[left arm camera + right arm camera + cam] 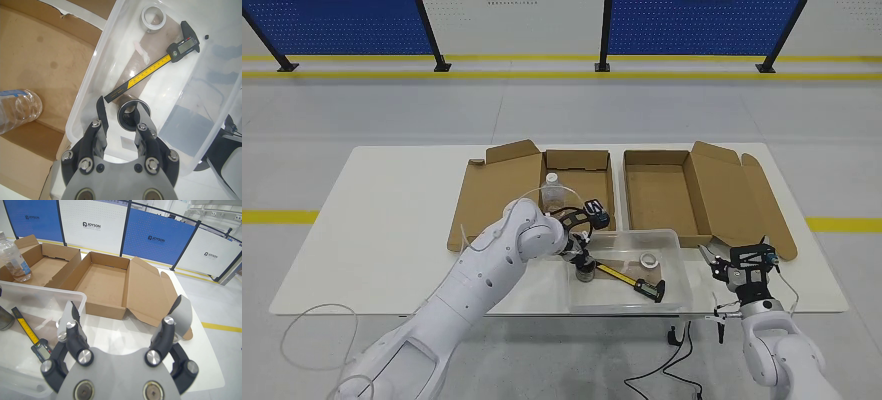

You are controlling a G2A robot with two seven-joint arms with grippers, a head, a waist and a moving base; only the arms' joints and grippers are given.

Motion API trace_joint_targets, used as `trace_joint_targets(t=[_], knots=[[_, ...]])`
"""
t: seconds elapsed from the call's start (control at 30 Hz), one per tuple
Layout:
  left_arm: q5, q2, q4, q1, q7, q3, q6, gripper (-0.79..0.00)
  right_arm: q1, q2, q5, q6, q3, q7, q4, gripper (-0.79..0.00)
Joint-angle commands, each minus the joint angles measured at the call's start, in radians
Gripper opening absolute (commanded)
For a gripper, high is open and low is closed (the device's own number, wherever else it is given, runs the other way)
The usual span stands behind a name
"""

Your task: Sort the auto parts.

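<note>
Left gripper (119, 103) sits spread inside the clear plastic bin (90, 66), one finger over the bore of the steel sleeve (126, 100), the other beside it without touching, so we grasp nothing. We see the sleeve at the tip of the digital caliper (151, 69), an aluminium ring (151, 29) farther along the bin floor. Our right gripper (124, 301) hangs splayed wide beside the bin, near the right cardboard box (105, 285).

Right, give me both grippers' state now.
Left gripper: open, poised at the metal sleeve in the plastic bin.
Right gripper: open, holding nothing.
</note>
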Motion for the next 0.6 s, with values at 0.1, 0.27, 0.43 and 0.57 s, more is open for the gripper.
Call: trace_joint_targets(t=[0.1,0.27,0.43,0.57], knots=[[-0.004,-0.004,0.001,-0.009,-0.035,0.021,-0.001,-0.477,0.0,0.0,0.0,0.0,0.0,0.0,0.0,0.0],[-0.015,-0.008,-0.009,-0.017,-0.057,0.036,0.009,-0.474,0.0,0.0,0.0,0.0,0.0,0.0,0.0,0.0],[-0.016,-0.01,0.002,-0.03,-0.085,0.047,0.012,-0.483,0.0,0.0,0.0,0.0,0.0,0.0,0.0,0.0],[-0.022,-0.012,0.018,-0.044,-0.112,0.056,0.01,-0.499,0.0,0.0,0.0,0.0,0.0,0.0,0.0,0.0]])
